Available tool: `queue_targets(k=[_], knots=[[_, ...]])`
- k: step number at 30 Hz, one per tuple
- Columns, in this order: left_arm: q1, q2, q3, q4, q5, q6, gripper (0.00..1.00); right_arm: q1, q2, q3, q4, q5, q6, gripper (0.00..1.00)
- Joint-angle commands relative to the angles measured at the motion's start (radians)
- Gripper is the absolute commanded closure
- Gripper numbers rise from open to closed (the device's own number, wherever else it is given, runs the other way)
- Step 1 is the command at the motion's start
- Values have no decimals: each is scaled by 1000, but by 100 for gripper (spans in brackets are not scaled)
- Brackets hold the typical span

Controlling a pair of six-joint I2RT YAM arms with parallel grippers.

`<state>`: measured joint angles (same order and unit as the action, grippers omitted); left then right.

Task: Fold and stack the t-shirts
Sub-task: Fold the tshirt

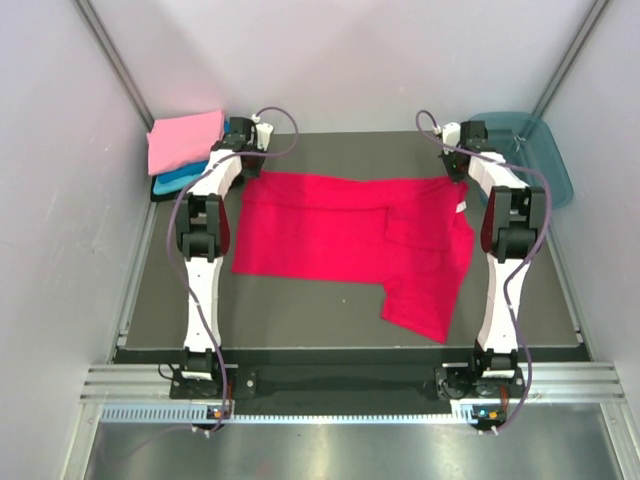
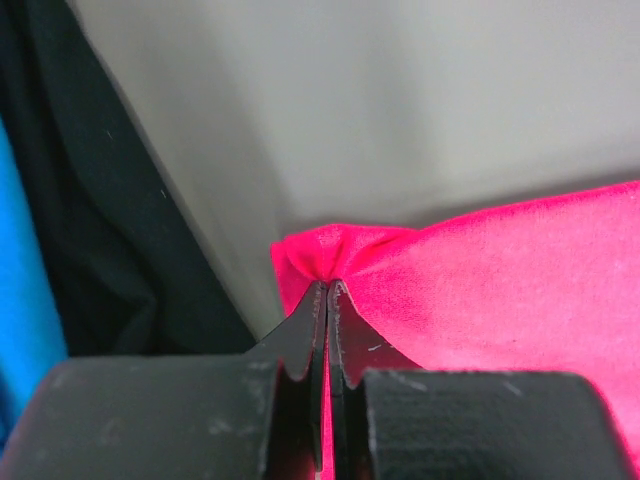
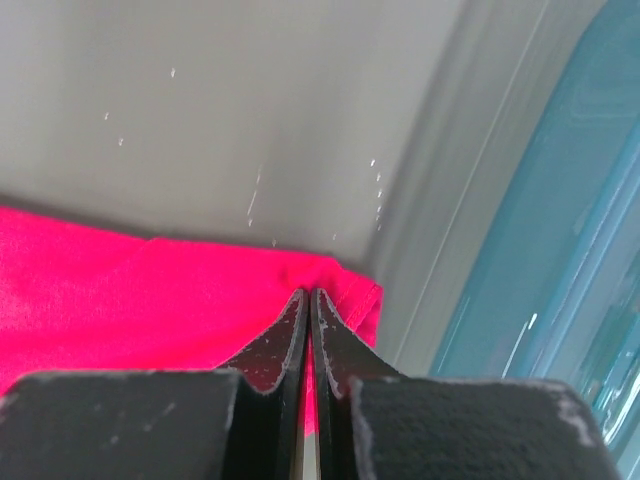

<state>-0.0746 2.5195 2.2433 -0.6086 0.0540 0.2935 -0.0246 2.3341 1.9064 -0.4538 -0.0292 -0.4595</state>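
The crimson-red t-shirt (image 1: 340, 240) lies spread across the dark table, with its lower right part folded toward the front. My left gripper (image 1: 250, 172) is shut on the shirt's far left corner, and red cloth (image 2: 480, 300) bunches at the fingertips (image 2: 328, 287). At the far right corner my right gripper (image 1: 458, 172) is shut on the hemmed edge (image 3: 120, 290), pinched at its tips (image 3: 309, 293). A folded pink t-shirt (image 1: 186, 140) rests on a turquoise one (image 1: 178, 180) at the back left. Black fabric (image 2: 120, 240) and turquoise fabric (image 2: 20, 300) show beside the left gripper.
A translucent teal tub (image 1: 530, 150) stands at the back right corner, close beside the right gripper (image 3: 560, 250). White walls enclose the table on the left, right and back. A metal rail (image 1: 350, 385) runs along the near edge by the arm bases.
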Motion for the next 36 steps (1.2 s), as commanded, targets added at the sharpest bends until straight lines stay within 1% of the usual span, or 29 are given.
queue_targets(k=[1,8,9,11,12,13,15,16,18,21,23,24,25,26,27,28,29,30,31,32,33,34,35,36], knots=[[6,33,62,96,-45,27,100,-6,19,71,58,14,-4,100],[-1,36,81,116,-89,33,99,-3,27,94,58,8,-8,100],[-5,29,82,116,-91,35,89,-1,19,92,53,9,-4,99],[-13,-5,79,118,-101,35,75,-1,-21,73,50,20,2,87],[-20,-39,79,116,-102,26,66,-1,-42,65,52,23,8,73],[-24,-57,79,118,-100,19,63,-1,-88,47,53,23,15,68],[-31,-106,82,128,-100,-3,60,0,-143,26,61,20,30,61],[-33,-120,85,129,-98,-10,56,0,-194,13,63,17,36,60],[-40,-158,102,130,-94,-22,55,5,-263,8,46,-3,57,58],[-50,-211,110,125,-88,-25,54,14,-318,6,2,-40,73,55],[-54,-237,101,110,-62,-25,53,14,-358,2,-38,-128,87,54],[-54,-264,93,98,-59,-33,53,15,-372,-21,-83,-228,76,54],[-56,-278,79,81,16,-31,54,15,-406,-44,-106,-285,59,54],[-56,-295,38,70,47,-30,54,17,-426,-78,-126,-343,9,54],[-59,-329,12,63,70,-34,55,17,-449,-113,-182,-459,-36,54],[-60,-346,-45,47,108,-40,55,17,-496,-195,-212,-500,-85,55],[-62,-363,-72,38,125,-43,55,49,-522,-243,-238,-524,-167,55],[-62,-392,-98,29,139,-56,55,58,-574,-338,-305,-558,-218,55],[-62,-404,-125,21,154,-65,55,69,-602,-389,-340,-563,-272,55],[-60,-416,-173,7,176,-76,55,99,-631,-442,-371,-558,-375,56],[-60,-435,-197,-2,187,-89,54,115,-660,-493,-429,-543,-433,57],[-60,-444,-221,-6,197,-97,53,130,-727,-601,-443,-535,-480,56],[-60,-450,-261,-13,213,-103,53,152,-763,-659,-450,-526,-554,56],[-60,-462,-280,-14,217,-109,53,160,-844,-766,-447,-517,-586,57]])
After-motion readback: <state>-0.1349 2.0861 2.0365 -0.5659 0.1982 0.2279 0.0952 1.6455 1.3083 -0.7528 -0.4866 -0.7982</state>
